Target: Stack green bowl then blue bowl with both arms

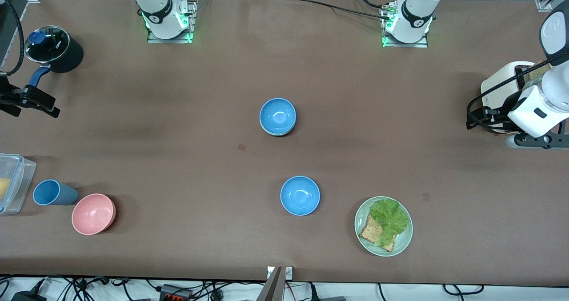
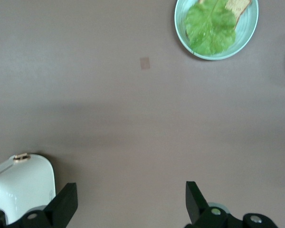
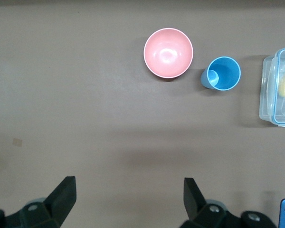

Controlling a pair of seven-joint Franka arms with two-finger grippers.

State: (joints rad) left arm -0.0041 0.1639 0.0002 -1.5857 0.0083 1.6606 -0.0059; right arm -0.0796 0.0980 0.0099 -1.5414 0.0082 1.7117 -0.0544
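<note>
Meanwhile, your table carried a pink bowl (image 1: 93, 213), a blue cup (image 1: 51, 192) and a clear lidded box (image 1: 13, 181) at the right arm's end, a lettuce-and-toast plate (image 1: 383, 226) nearer the camera, and a white toaster (image 1: 500, 87) at the left arm's end. Your left gripper (image 2: 130, 209) hung fingers spread beside the toaster; your right gripper (image 3: 128, 204) hung likewise spread near the black pot (image 1: 55, 50). One blue bowl (image 1: 300, 195) sat upright mid-table; another blue bowl (image 1: 278, 116) stood stacked, farther from the camera.

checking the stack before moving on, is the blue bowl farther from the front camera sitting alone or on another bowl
On another bowl: the blue bowl shows a second rim under its edge, so it looks nested in one. Its colour cannot be told.
</note>
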